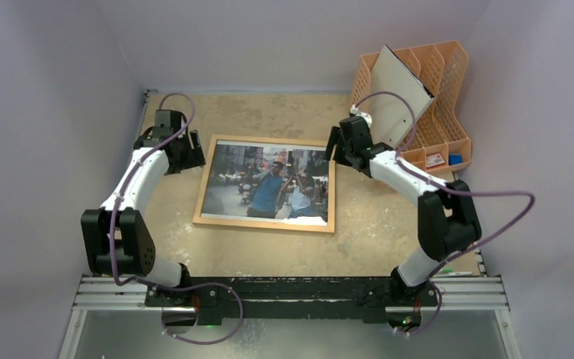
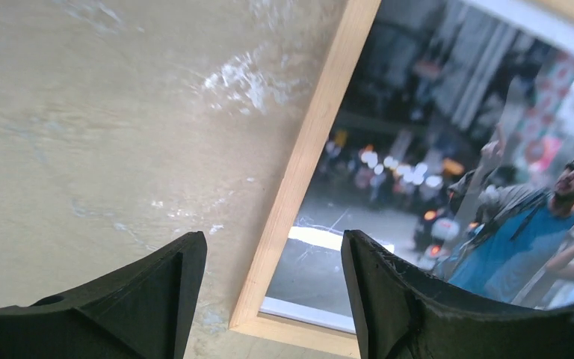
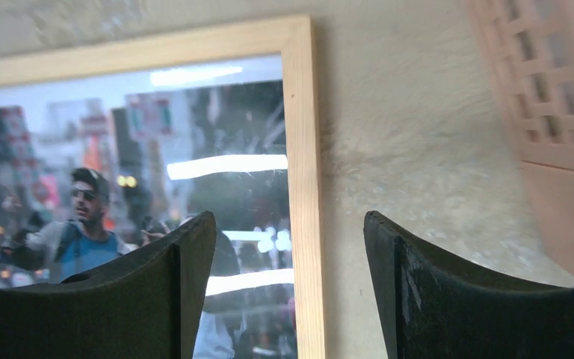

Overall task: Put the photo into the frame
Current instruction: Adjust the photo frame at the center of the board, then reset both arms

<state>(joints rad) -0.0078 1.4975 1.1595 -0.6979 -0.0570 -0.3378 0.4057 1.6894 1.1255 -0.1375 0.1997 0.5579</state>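
The light wood frame (image 1: 203,179) lies flat in the middle of the table. The photo (image 1: 265,183), a street scene with a man in a blue shirt, lies inside it, picture side up. My left gripper (image 1: 194,153) hovers by the frame's left side, open and empty; the left wrist view shows the frame's corner (image 2: 269,321) between its fingers (image 2: 389,299) and the photo (image 2: 418,149). My right gripper (image 1: 336,146) hovers over the far right corner, open and empty; the right wrist view shows the frame's side bar (image 3: 303,187) between its fingers (image 3: 187,277) and the photo (image 3: 157,149).
An orange lattice organizer (image 1: 445,82) stands at the back right with a white-grey board (image 1: 396,97) leaning in it; it also shows in the right wrist view (image 3: 553,82). Grey walls close in the table on three sides.
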